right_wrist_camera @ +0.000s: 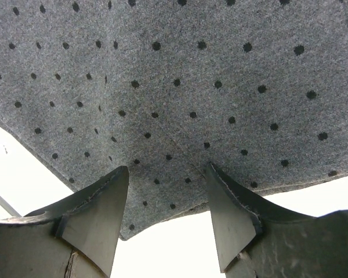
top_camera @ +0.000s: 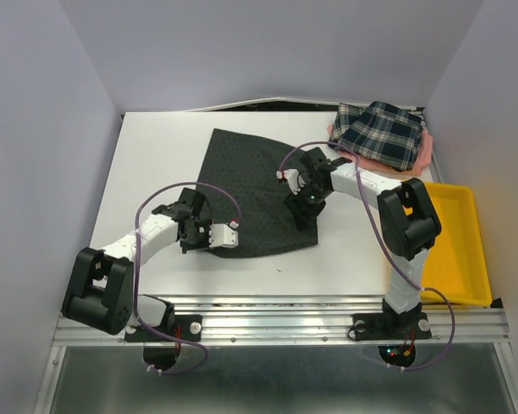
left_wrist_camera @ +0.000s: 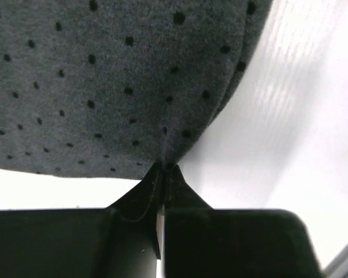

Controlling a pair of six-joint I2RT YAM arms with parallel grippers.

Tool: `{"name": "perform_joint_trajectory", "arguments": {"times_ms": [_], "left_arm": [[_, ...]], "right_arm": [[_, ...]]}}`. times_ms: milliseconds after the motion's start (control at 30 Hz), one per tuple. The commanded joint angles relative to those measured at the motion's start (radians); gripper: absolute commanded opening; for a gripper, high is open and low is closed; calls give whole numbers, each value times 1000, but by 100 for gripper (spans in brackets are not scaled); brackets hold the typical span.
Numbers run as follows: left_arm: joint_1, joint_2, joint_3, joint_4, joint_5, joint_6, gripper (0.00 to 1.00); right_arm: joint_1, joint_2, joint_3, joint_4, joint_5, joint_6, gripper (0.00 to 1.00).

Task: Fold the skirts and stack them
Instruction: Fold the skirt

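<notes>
While left hand (left_wrist_camera: 162, 168) pinches charcoal skirt (top_camera: 250, 185), one of three, right hand (right_wrist_camera: 167, 171) gapes.

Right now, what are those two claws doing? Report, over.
Left gripper shut on charcoal skirt hem. Right gripper open, straddling its edge. Nothing in the way.

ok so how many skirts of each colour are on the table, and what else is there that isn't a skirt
charcoal dotted skirt: 1
plaid skirt: 1
pink skirt: 1, only its edge shows under the plaid one
yellow tray: 1
total: 4 things, 3 of them skirts
</notes>
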Motion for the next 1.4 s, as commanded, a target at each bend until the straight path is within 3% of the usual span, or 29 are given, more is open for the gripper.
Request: {"name": "perform_joint_trajectory", "arguments": {"times_ms": [0,167,267,367,400,433,500,567,833,1000,1167,1267,1367], "left_arm": [[-1,-41,170,-244,51,55,0],[-1,31,452,-628,177,112,0],[-16,73,453,-639,142,63,0],[-67,88,323,-636,51,77,3],[-84,100,297,-636,51,56,12],[-85,119,264,-636,65,45,36],[-87,119,252,-636,77,34,52],[-87,84,272,-636,79,34,57],[-61,60,468,-620,100,-23,59],[14,106,459,-413,137,-164,52],[119,223,600,-273,306,-354,51],[96,297,661,-154,320,-440,51],[54,395,697,-61,263,-529,51]], "right_arm": [[4,39,0,38,56,-17,62],[4,39,-7,48,82,-23,63],[4,41,-7,50,97,-23,63],[4,38,-12,48,107,-29,63],[4,38,-12,45,111,-30,63],[4,38,-9,41,122,-35,63],[4,32,-14,38,134,-38,64],[4,12,-27,39,137,-44,65],[24,-22,-79,45,183,-67,65],[24,-31,-128,13,203,-102,57],[105,-217,-366,73,235,-257,53],[116,-254,-419,99,261,-283,51],[116,-245,-368,75,269,-262,50]]}}
